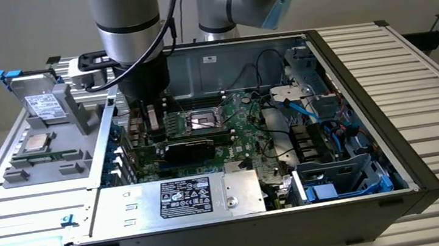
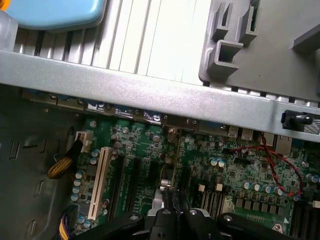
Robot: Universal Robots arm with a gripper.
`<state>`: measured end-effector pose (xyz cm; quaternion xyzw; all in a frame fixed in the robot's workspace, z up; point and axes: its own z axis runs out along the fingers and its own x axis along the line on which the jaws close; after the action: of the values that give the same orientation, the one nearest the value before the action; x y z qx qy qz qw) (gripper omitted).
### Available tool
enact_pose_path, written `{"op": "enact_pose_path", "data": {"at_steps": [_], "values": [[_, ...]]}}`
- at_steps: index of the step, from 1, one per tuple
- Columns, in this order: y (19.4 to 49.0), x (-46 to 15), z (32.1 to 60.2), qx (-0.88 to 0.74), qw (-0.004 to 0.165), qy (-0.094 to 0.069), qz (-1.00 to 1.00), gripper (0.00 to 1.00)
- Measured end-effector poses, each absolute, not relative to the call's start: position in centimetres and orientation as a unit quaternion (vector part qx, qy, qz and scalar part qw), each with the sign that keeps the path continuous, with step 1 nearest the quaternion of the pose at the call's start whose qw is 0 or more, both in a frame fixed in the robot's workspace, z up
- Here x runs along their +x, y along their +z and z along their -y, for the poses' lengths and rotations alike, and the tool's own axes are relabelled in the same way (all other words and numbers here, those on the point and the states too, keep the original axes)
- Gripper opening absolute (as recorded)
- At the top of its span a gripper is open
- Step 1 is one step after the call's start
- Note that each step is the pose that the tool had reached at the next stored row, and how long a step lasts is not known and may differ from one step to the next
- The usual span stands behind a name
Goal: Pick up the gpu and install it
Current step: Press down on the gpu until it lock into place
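While shut, fingers (image 2: 176,214) grip gpu (image 2: 172,172) edge

Silver-grey tubular arm (image 1: 131,22) with light-blue joint caps, a black band, black cable alongside; above the black gripper (image 2: 176,217), bolted linkages.

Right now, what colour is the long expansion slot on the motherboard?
White slot, clearest in the wrist view.

We see the arm (image 1: 129,28) reaching straight down, wrist vertical. Its gripper (image 2: 172,216) points downward, black fingers (image 2: 192,220) pressed together, fully closed with no gap between them.
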<state>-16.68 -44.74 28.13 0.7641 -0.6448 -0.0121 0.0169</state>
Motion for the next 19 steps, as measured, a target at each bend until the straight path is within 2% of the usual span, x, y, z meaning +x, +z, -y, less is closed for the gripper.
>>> {"op": "enact_pose_path", "data": {"at_steps": [19], "values": [[27.58, -16.76, 45.25, 0.764, 0.015, -0.013, 0.645, 0.12]]}}
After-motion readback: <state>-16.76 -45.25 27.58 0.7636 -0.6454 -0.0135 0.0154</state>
